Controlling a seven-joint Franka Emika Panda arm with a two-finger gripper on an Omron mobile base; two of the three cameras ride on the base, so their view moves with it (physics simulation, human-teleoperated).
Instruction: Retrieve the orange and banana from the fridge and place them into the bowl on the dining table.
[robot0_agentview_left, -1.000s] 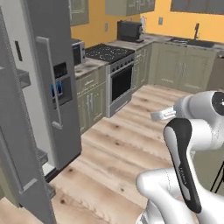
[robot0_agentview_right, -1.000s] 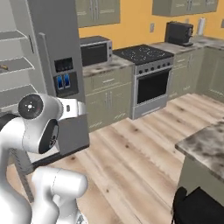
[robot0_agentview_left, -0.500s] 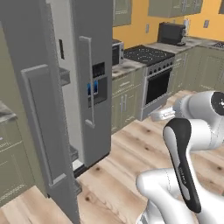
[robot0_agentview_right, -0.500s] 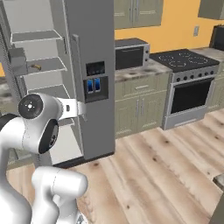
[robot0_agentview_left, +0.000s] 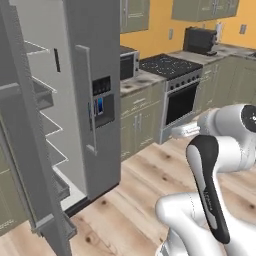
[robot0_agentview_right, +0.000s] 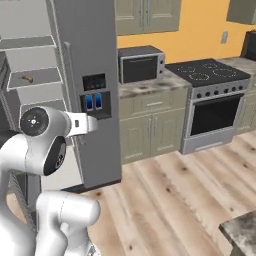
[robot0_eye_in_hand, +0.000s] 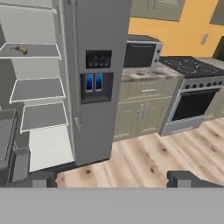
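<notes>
The grey fridge (robot0_eye_in_hand: 101, 39) stands ahead with its left door (robot0_agentview_left: 25, 150) swung open, and its right door with the blue-lit dispenser (robot0_agentview_right: 93, 101) shut. On an upper shelf inside lies the small banana (robot0_eye_in_hand: 19, 49), which is also visible in the right base view (robot0_agentview_right: 27, 78). The orange is out of view, and so is the bowl. A corner of the dining table (robot0_agentview_right: 242, 235) juts in at the lower right of the right base view. My gripper (robot0_eye_in_hand: 113, 179) is open, well short of the fridge, its fingertips (robot0_eye_in_hand: 43, 179) far apart with nothing between them.
Right of the fridge runs a counter with a microwave (robot0_agentview_right: 140, 65), then a stove with an oven (robot0_agentview_right: 210, 100). A dark appliance (robot0_agentview_left: 200, 40) sits on the far counter. Wooden floor (robot0_eye_in_hand: 148, 162) lies open in front of the fridge.
The whole picture has swung as the base turned toward the fridge, which has come closer and more central. The open shelves and banana show more fully. The gripper stays open.
</notes>
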